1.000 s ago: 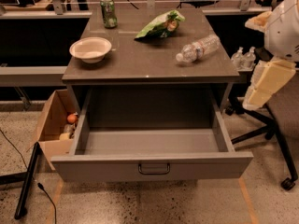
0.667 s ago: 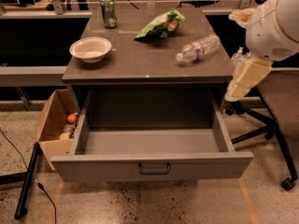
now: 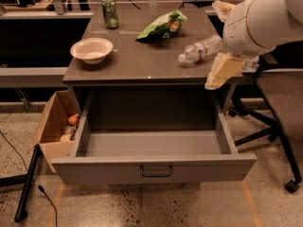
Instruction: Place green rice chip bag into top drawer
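The green chip bag [image 3: 162, 25] lies near the bench's [image 3: 142, 63] far edge, right of centre. The gripper [image 3: 211, 83] hangs just off the front right corner, apart from the bag; it is spread wide open. The drawer [image 3: 94, 169] below stands pulled out.

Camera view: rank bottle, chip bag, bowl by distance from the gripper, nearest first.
The gripper hangs at the right front edge of the table.
1. bottle: right side of tabletop, just beside it.
2. chip bag: back centre.
3. bowl: left side.
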`<action>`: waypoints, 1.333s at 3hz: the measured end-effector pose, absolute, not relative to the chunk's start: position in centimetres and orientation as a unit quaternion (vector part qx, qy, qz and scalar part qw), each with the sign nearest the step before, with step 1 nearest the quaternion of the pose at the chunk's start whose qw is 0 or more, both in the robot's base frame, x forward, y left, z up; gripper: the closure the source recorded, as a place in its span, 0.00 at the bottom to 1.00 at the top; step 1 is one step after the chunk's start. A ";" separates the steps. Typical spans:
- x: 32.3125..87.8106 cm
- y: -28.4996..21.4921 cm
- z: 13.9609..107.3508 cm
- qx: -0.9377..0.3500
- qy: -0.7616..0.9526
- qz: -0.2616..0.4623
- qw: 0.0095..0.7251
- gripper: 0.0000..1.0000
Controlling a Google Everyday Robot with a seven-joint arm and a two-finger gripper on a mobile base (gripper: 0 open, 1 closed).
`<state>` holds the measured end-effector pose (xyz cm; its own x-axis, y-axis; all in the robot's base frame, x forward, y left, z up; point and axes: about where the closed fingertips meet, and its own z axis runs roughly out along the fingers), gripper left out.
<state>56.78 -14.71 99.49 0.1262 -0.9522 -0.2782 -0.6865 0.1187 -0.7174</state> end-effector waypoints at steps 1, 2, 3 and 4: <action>56.8 -14.7 99.7 -0.640 0.639 -0.171 0.391 0.00; 57.4 -14.4 99.3 -0.632 0.636 -0.177 0.405 0.00; 60.7 -12.9 98.2 -0.620 0.615 -0.188 0.450 0.00; 65.1 -11.7 98.7 -0.609 0.580 -0.204 0.500 0.00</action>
